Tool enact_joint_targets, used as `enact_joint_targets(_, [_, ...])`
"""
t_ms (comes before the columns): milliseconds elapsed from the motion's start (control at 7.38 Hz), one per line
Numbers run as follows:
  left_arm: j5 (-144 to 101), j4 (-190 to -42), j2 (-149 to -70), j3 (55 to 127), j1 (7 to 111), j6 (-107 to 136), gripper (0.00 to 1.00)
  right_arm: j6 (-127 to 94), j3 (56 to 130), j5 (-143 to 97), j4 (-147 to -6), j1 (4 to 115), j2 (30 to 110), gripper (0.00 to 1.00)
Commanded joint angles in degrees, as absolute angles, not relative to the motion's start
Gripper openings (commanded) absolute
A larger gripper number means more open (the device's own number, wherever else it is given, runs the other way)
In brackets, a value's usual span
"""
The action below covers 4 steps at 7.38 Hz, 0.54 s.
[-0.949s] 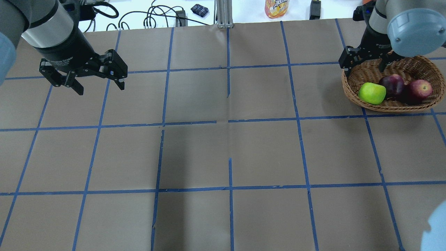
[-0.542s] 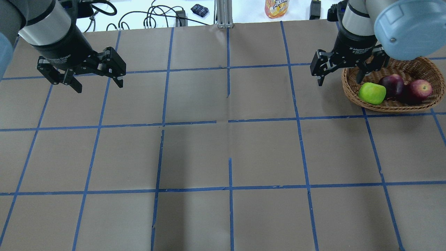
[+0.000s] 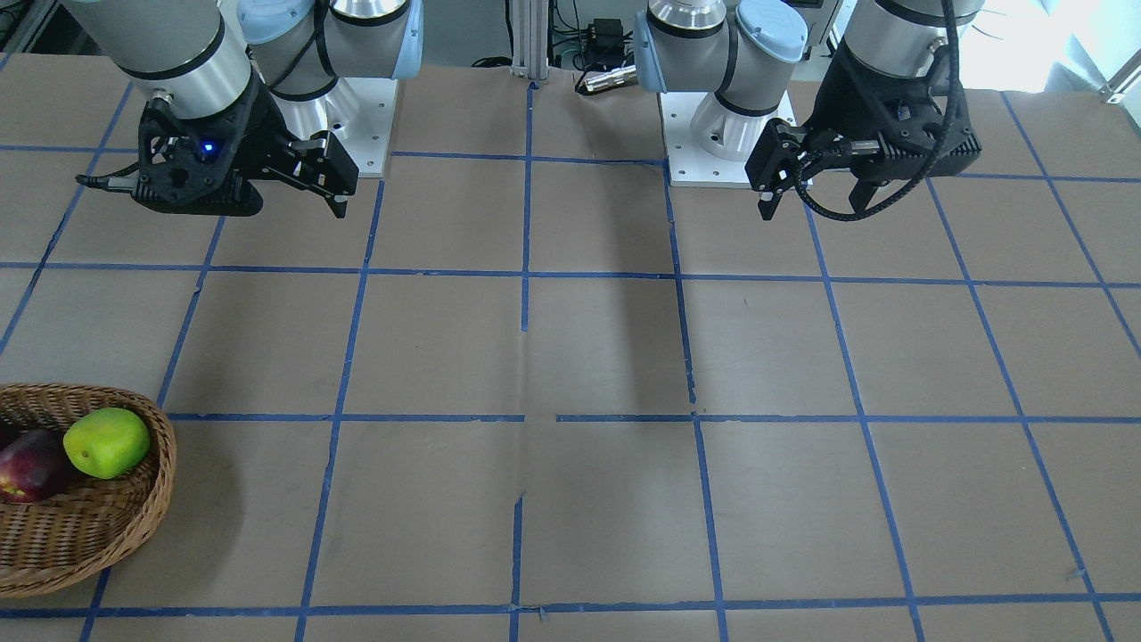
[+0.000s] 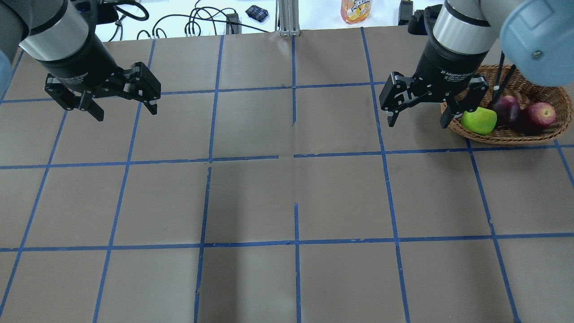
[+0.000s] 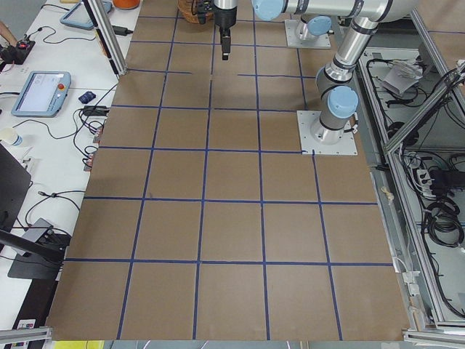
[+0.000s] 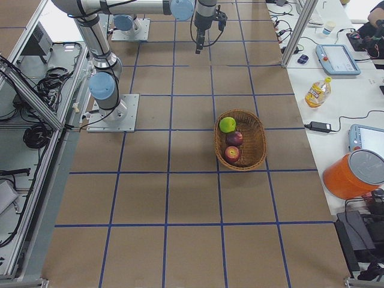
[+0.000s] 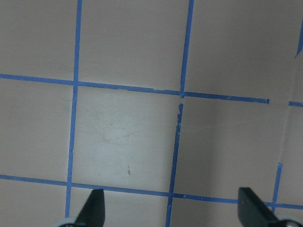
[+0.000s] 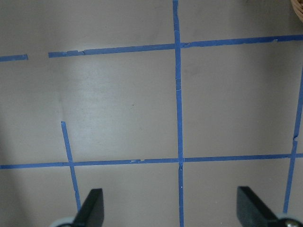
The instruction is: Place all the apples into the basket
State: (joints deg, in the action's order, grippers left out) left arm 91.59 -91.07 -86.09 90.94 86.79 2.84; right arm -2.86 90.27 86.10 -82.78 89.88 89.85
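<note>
The wicker basket (image 4: 538, 134) sits at the far right of the table. It holds the yellow-green apple (image 4: 479, 120), the maroon apple (image 4: 506, 109) and the red apple (image 4: 541, 114). The exterior right view shows the basket (image 6: 258, 144) with all three inside. My right gripper (image 4: 417, 121) is open and empty, hovering just left of the basket's rim. Its wrist view shows only taped table between its fingers (image 8: 92, 205). My left gripper (image 4: 127, 115) is open and empty above the far left of the table.
The table is brown paper with a blue tape grid (image 4: 296, 157). Beyond its far edge lie cables (image 4: 197, 22) and a juice bottle (image 4: 356, 10). An orange bucket (image 6: 354, 174) and a tablet (image 6: 338, 57) stand on the side bench.
My right gripper has moved left and toward the near side, from over the basket's back rim to beside its left rim. The left gripper barely shifted. The apples have not moved.
</note>
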Motion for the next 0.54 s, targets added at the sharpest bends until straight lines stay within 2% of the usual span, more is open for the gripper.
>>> enact_joint_targets(0, [91.6,-91.1,-86.1,90.3,86.7,2.6,1.0,-1.9,91.0,86.0,-83.0,87.2,89.9,1.0])
enact_joint_targets(407, [91.6,-91.1,-85.8,90.1,86.8,2.9,1.0,-5.1,91.1,87.7,-82.4,86.9,91.5,1.0])
